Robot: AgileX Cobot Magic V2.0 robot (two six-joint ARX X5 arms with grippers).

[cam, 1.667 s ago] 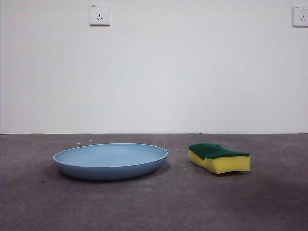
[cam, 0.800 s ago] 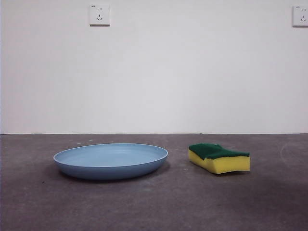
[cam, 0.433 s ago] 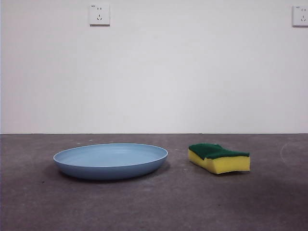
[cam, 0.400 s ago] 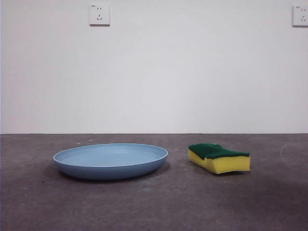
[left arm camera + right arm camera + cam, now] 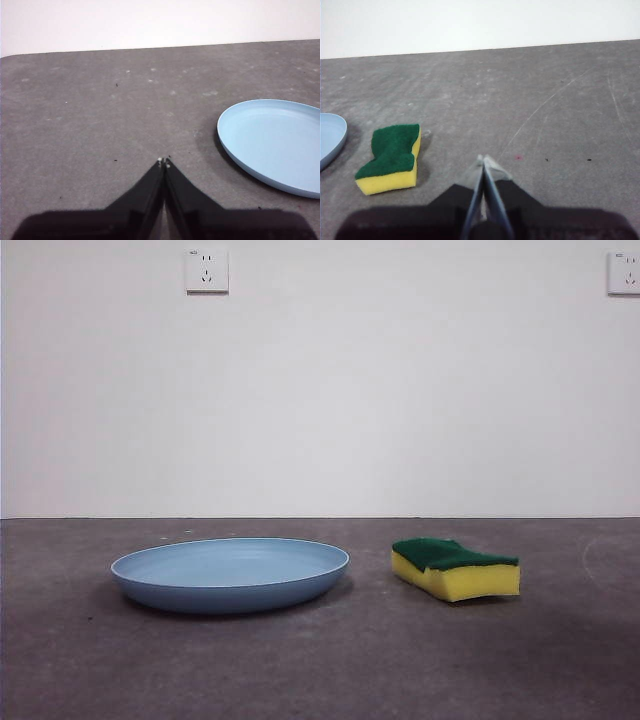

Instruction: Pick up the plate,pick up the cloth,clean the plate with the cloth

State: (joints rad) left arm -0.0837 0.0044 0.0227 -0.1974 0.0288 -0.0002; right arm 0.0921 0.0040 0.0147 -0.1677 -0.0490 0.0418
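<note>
The left gripper (image 5: 163, 162) waits above the table (image 5: 360, 660) near the plate (image 5: 230, 574), the right gripper (image 5: 483, 159) near the cloth (image 5: 393, 157), both pressed together.

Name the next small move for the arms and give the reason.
Probably open the left tool and bring it toward the plate's near rim. Both the left and the right tool are shut and empty, away from their targets, and the plate and cloth lie untouched, apart on the table.
</note>
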